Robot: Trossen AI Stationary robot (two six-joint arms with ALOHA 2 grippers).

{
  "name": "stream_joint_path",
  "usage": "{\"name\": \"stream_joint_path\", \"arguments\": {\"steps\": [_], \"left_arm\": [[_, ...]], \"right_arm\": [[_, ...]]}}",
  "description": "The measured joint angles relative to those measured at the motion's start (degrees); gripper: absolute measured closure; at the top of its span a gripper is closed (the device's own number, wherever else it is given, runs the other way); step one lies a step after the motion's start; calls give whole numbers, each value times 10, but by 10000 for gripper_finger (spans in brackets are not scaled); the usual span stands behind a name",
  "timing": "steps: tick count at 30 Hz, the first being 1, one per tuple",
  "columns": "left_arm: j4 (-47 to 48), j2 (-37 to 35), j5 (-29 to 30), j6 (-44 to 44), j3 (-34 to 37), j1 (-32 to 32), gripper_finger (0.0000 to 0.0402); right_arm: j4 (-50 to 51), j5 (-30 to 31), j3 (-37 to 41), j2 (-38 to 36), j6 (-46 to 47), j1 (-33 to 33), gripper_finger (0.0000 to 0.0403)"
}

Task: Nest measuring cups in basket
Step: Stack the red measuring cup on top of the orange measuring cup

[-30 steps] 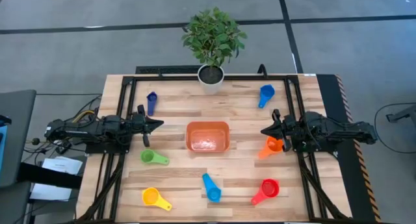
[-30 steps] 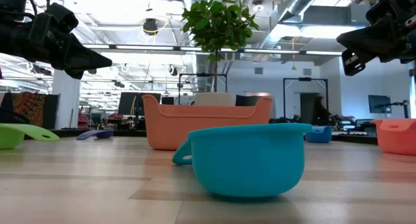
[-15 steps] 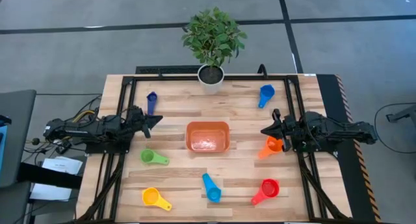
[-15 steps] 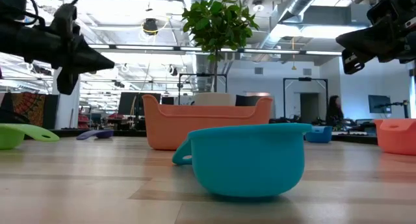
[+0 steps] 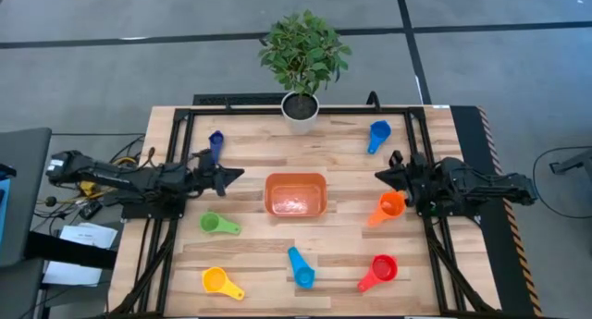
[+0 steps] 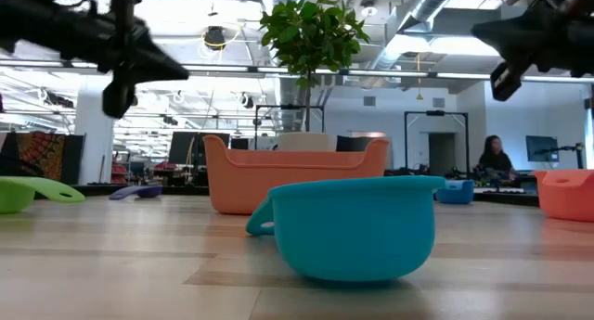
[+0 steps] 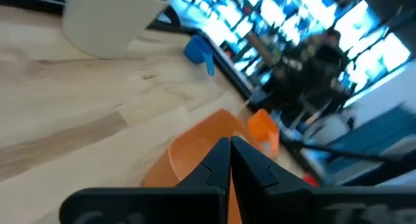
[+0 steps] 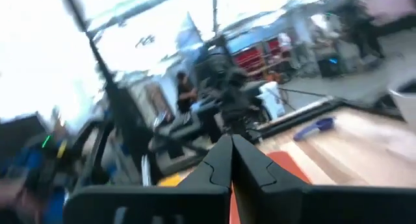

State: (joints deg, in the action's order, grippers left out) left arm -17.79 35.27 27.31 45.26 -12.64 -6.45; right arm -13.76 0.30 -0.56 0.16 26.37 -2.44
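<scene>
Since a second ago the left arm has reached further toward the table's middle, and the right gripper (image 5: 381, 176) has lifted off toward the far side of the orange cup (image 5: 391, 205) it hung over. The table (image 5: 250, 254) carries the empty basket (image 5: 296, 194) at centre, with all seven cups scattered around it and none nested. The left gripper (image 5: 236, 177), fingers pressed together and empty, points at the basket's left wall. The green cup (image 5: 213, 224) lies just near-side of it, its handle pointing right toward the basket; the dark blue cup (image 5: 215, 141) lies beyond it, handle toward the near side. The right gripper is also closed on nothing. The orange cup lies just on its near side, handle running down-left, so the right arm is the nearer one for it.
</scene>
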Motion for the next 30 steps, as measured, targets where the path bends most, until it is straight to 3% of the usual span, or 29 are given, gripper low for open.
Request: {"name": "stream_joint_path", "arguments": {"steps": [7, 16, 22, 30], "left_arm": [[1, 138, 0, -61, -110, 8, 401], [4, 263, -47, -85, -222, 17, 351], [3, 345, -85, -101, -291, 17, 314], [3, 429, -141, -135, -367, 17, 286]], "right_arm": [[-11, 136, 0, 2, 138, 0, 372], [-19, 139, -1, 40, 227, 13, 340], [-7, 179, -34, 129, 278, 56, 337], [60, 341, -167, 303, 290, 158, 337]]}}
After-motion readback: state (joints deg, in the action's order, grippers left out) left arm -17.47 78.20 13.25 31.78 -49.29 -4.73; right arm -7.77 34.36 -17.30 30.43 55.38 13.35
